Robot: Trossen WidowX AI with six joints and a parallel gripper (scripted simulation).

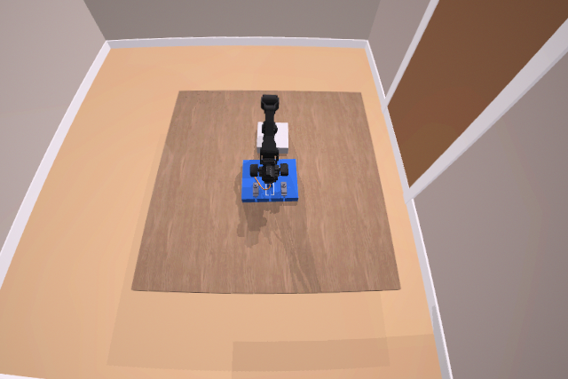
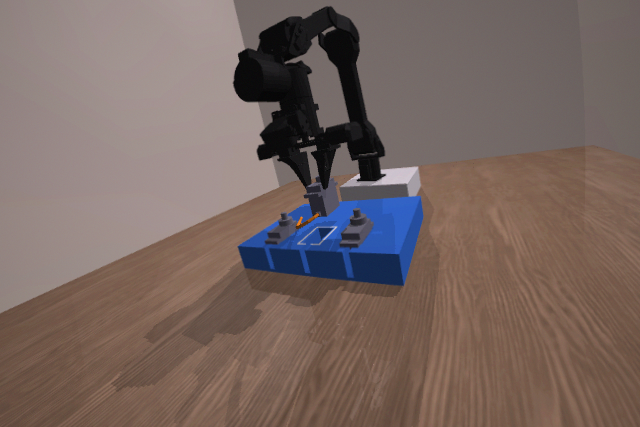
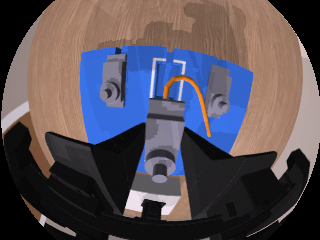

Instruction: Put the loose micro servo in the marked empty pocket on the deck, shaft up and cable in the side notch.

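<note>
My gripper (image 2: 317, 185) (image 3: 163, 129) is shut on the loose grey micro servo (image 2: 323, 199) (image 3: 164, 137), holding it by the sides above the blue deck (image 2: 400, 220) (image 3: 137, 87) (image 1: 247, 166). The servo is behind the marked pocket, outlined in white (image 2: 310, 244) (image 3: 153, 77). Its output shaft (image 3: 159, 172) faces the wrist camera; its exact tilt is hard to tell. Its orange cable (image 2: 308, 220) (image 3: 201, 95) (image 1: 262, 186) leaves the end nearest the pocket, crosses over the pocket in the wrist view and curls sideways towards a seated servo. The arm hides the held servo in the top view.
Two seated servos flank the pocket, one (image 2: 281, 232) (image 3: 116, 75) (image 3: 218, 82) on each side in the wrist view, with shafts standing up. Side notches (image 2: 305, 261) run down the deck's front wall. The arm's white base (image 1: 281, 136) (image 2: 405, 176) stands behind the deck.
</note>
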